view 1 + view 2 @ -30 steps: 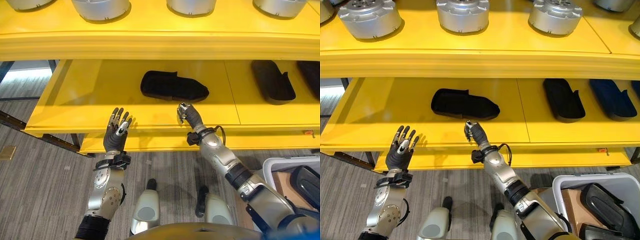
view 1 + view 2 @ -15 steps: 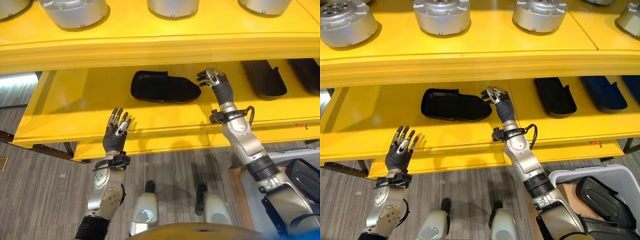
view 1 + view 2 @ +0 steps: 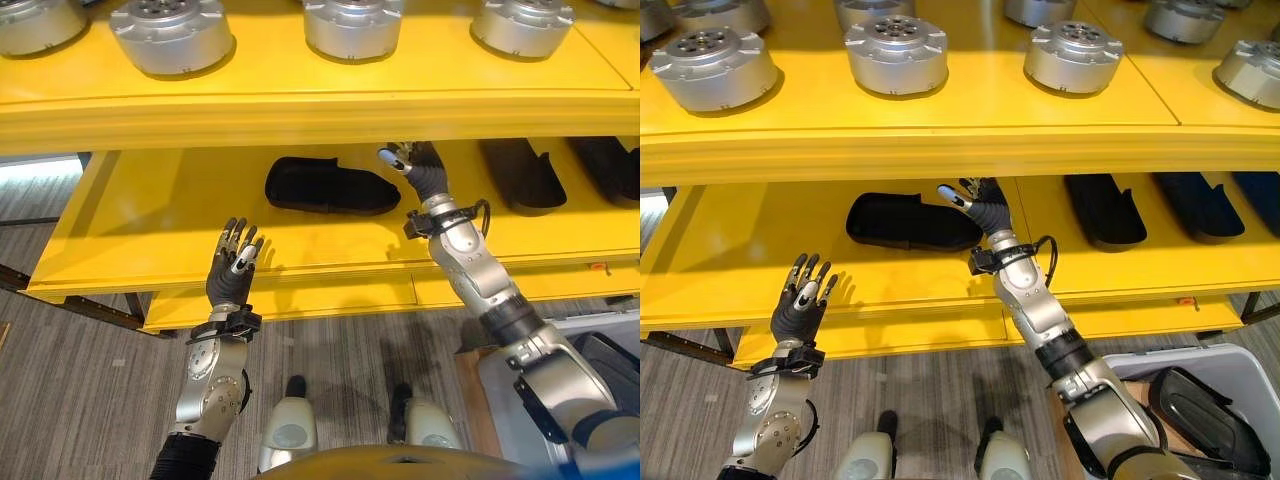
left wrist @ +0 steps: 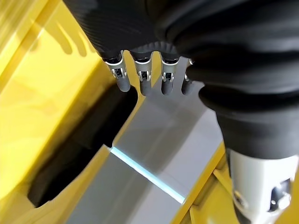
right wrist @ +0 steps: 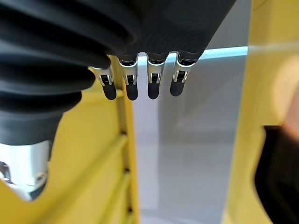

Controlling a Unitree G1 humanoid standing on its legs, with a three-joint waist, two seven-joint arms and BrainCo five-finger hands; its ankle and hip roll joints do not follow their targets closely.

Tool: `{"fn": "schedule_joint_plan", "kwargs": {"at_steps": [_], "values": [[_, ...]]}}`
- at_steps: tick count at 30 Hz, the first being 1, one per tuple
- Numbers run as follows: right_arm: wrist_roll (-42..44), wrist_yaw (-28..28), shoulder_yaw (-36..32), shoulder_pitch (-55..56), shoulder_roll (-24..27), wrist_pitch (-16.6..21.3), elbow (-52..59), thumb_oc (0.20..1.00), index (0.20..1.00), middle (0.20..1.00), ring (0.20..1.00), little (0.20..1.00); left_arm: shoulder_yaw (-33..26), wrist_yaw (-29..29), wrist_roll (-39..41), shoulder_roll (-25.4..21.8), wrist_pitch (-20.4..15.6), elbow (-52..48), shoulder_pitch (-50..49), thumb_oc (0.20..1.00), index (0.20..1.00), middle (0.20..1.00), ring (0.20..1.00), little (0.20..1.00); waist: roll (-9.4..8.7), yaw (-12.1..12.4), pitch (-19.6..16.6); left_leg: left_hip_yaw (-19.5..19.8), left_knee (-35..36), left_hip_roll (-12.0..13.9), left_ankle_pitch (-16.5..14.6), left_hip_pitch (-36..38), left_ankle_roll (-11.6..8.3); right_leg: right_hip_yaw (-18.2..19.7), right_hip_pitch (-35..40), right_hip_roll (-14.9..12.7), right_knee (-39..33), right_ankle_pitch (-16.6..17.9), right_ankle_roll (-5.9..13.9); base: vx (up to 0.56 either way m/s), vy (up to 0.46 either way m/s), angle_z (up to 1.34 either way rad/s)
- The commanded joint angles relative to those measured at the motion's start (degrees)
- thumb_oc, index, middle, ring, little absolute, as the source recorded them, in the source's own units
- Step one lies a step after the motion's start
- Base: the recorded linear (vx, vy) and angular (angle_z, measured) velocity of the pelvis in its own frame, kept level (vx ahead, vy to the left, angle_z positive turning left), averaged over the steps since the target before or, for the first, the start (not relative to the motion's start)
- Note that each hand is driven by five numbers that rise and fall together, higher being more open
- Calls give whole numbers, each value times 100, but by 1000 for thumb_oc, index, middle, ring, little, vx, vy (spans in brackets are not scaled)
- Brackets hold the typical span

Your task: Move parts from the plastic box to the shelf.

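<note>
Your right hand [image 3: 983, 208], fingers spread and empty, hovers by the black part [image 3: 908, 222] lying on the yellow shelf [image 3: 760, 250]. Your left hand [image 3: 800, 303] waits open. Next, you likely reach into the plastic box [image 3: 1230, 362] for another part.

Shelf [image 3: 940, 140] showing glossy yellow painted surface, smooth, reflecting light. Round parts [image 3: 895, 52] on top looking like machined silver metal, satin sheen. Black part [image 3: 908, 220] below appearing matt, moulded plastic. Box [image 3: 1240, 365] at lower right showing pale smooth plastic rim. Floor [image 3: 70, 380] looking like grey ribbed carpet
</note>
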State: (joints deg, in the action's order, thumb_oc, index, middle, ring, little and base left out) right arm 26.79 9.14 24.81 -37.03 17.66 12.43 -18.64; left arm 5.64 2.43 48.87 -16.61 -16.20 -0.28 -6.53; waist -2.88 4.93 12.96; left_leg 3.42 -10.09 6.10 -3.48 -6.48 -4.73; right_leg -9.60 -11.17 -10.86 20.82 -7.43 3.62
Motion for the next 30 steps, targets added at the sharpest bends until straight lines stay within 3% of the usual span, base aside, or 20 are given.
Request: {"fn": "schedule_joint_plan", "kwargs": {"at_steps": [1,9,16,30], "values": [[-110,-17,8,-828,-163,173,-183,1000,1000,1000,1000,1000,-16,-190,26,-382,-307,-548,-100,1000,1000,1000,1000,1000,-116,109,29,226,153,215,-389,281,79,392,287,-413,-338,221,453,-7,5,10],[-1000,30,555,-1846,-350,-126,-1434,1000,1000,1000,1000,1000,39,-268,55,-617,-345,-634,-78,1000,1000,1000,1000,1000,-215,394,174,376,123,143,-338,117,90,279,301,-441,-400,289,451,-10,-2,10],[-1872,-46,1107,-2640,-198,-284,-2310,1000,1000,1000,1000,1000,21,-331,57,-801,-392,-675,-8,1000,1000,1000,1000,1000,-275,624,344,544,22,66,-305,-88,86,148,287,-479,-387,310,449,-16,-1,10],[-2454,-65,1629,-3586,47,-363,-3830,1000,1000,1000,1000,1000,132,-371,133,-975,-467,-677,151,1000,1000,1000,1000,1000,-245,935,594,837,-230,-53,-286,-509,95,-80,187,-528,-283,278,425,-10,5,13]]}}
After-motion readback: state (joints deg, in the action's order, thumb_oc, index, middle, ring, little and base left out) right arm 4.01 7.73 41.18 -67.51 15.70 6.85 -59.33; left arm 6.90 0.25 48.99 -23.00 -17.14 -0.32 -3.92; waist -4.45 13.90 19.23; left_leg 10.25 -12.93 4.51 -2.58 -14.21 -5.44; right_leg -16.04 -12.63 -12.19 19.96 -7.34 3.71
